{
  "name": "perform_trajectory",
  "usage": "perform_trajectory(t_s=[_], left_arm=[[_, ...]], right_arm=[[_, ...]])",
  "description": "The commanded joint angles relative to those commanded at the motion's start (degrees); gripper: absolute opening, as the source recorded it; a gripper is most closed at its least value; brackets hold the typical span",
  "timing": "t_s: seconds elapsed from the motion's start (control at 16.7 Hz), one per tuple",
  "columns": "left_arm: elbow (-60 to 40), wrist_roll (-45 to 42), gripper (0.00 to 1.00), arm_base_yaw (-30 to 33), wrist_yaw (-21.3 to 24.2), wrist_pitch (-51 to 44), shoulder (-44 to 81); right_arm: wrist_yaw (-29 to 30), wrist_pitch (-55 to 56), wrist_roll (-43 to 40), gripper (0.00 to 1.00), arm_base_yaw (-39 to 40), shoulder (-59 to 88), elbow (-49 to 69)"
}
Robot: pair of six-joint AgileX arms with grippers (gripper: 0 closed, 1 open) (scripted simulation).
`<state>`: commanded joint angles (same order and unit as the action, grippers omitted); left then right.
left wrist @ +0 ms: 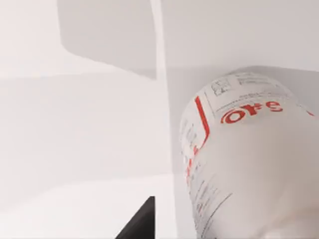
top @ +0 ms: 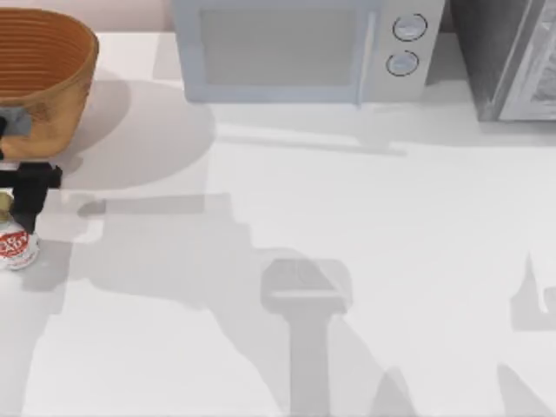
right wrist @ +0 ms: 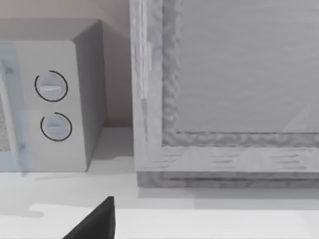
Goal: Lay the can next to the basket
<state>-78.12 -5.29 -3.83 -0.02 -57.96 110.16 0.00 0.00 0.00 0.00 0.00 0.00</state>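
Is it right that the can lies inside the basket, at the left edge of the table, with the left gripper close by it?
Not quite. The top view shows the can on the table in front of the basket, not inside it. The rest holds: left edge, left gripper close by.

A white table (top: 365, 226) spreads wide, crossed by soft grey shadows — light falls from above. At its far edge stands a pale microwave (top: 304, 48) with two round dials (top: 409, 28); a grey textured cabinet (top: 512, 56) stands beside it, before a pinkish wall (right wrist: 117, 74).

Overhead camera and close right wrist camera share the microwave (top: 300, 48).
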Motion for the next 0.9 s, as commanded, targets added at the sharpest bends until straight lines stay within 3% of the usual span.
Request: perform_trajectory(t_s=[0.9], left_arm=[[0.29,3.10,1.00,0.54,1.59,-3.11,-0.21]], right_arm=[[0.00,0.00,0.00,1.00,0.00,0.00,0.00]])
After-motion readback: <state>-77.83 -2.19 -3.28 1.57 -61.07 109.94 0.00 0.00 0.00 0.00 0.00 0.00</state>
